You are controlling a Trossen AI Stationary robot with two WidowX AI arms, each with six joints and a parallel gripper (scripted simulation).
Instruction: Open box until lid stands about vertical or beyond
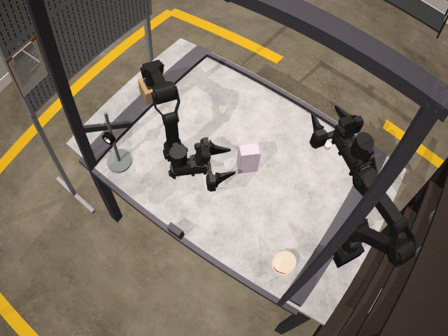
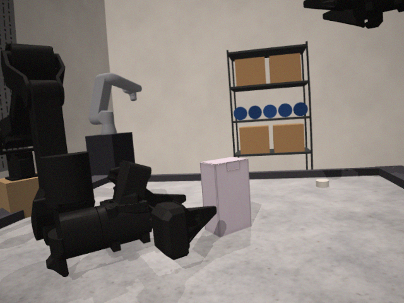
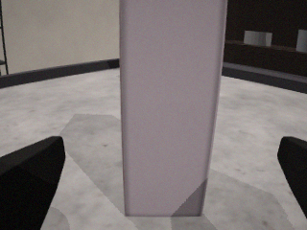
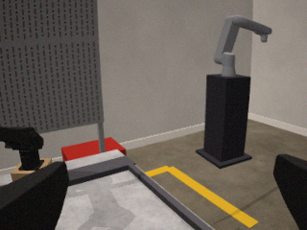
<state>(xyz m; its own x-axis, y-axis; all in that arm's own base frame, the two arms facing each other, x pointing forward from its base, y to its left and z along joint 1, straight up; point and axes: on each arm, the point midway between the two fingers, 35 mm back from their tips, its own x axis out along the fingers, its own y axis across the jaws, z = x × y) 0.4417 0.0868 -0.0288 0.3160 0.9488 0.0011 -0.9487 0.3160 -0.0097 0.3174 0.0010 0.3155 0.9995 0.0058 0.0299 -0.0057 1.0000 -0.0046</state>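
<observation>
Box [image 1: 248,160] [image 2: 233,199] [image 3: 170,105], upright and shut, well in from the desk's [image 1: 217,217] [image 2: 293,244] [image 3: 29,105] [image 4: 158,211] edges.
Left jaws [image 1: 232,161] [image 2: 200,202] stand open low beside it, right jaws [image 1: 325,110] [image 2: 314,9] open near a long edge, both without a hold. Thin card, likely light, slightly slick and easily dented or tipped: steady the lower side walls gently, then lift the lid at its notch.

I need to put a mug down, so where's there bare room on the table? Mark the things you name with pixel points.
Between the box [image 1: 248,159] [image 2: 233,196] [image 3: 168,110] and the white disc [image 1: 283,262] looks bare, as does the stretch toward the far rail [image 1: 267,87]. It's crowded at the box's side facing the left pincer [image 1: 232,161] [image 2: 200,202] [image 3: 175,148].
</observation>
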